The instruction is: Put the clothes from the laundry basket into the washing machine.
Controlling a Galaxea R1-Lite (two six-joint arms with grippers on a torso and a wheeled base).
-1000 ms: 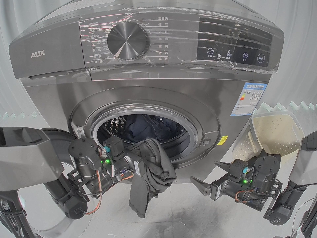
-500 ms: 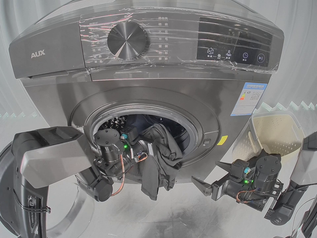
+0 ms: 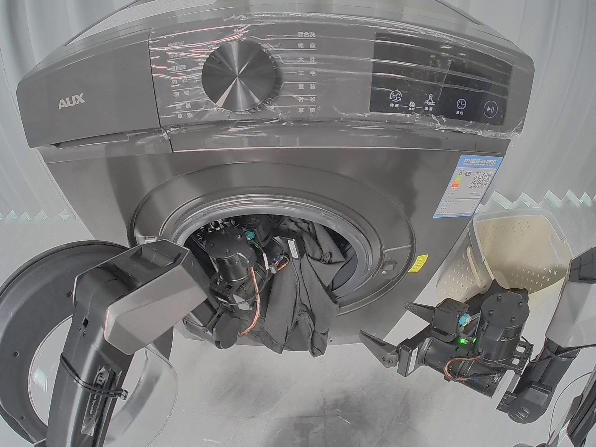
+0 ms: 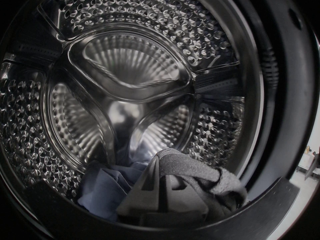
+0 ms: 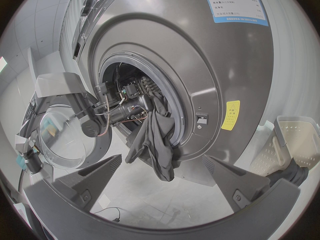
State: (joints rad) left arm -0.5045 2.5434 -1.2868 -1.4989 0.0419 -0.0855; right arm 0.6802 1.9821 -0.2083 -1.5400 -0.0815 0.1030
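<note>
Mostly hidden | left end effector [image 4: 160, 180] behind dark garment [image 3: 304, 293] (inside drum [image 4: 133, 67])

Inside drum [image 4: 133, 64], grey garment [image 4: 196, 172]

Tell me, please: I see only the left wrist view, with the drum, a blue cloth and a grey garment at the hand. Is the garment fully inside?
Observer: No. Most of the garment hangs outside, over the door rim, from the left hand.
Operator: Is the right hand free?
Observer: Yes. The right hand is open and empty, low before the washer.
Operator: Is anything left at the basket?
Observer: A dark cloth shows by the lower edge of the basket.
</note>
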